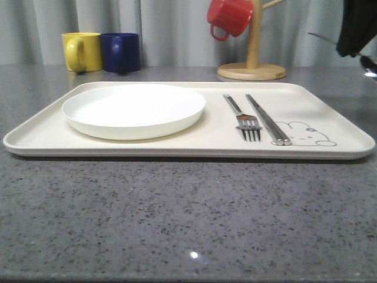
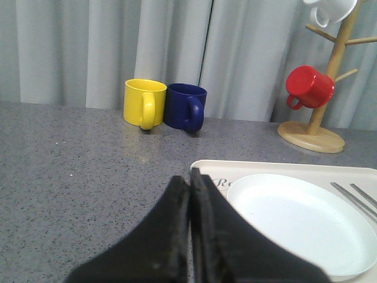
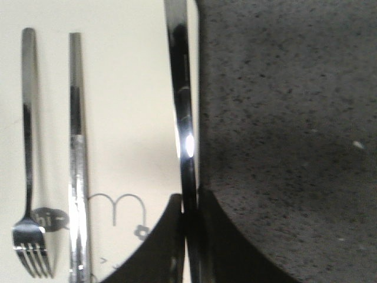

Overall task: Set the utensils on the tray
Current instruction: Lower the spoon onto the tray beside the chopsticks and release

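Front view, going left to right: a yellow mug (image 1: 81,51) and a blue mug (image 1: 121,52) sit side by side, touching, in the upper left of the frame at the back of the grey tabletop (image 1: 177,218). The cream tray (image 1: 35,138) takes up the middle band of the frame, and the white plate (image 1: 134,110) rests on its left half. Right of the plate lies the fork (image 1: 244,119), tines toward the camera, and just beside that the chopsticks (image 1: 268,119), lined up parallel to it with their tips by the rabbit drawing (image 1: 306,134). Behind them is a wooden mug tree (image 1: 252,62) with a red mug (image 1: 228,17) hanging off it.

The right claw (image 1: 356,35) is up in the top right corner of the frame, above the tray's right edge. In its wrist view the claw (image 3: 189,236) is pinched tight on the spoon (image 3: 182,118) handle, which runs straight up the frame right along the tray's rim, with the bare tabletop to the right. Can't see the bowl end there.

The left claw (image 2: 189,230) shows in its own wrist view at the bottom centre, jaws pressed together with nothing between them, hanging near the tray's corner and the plate.
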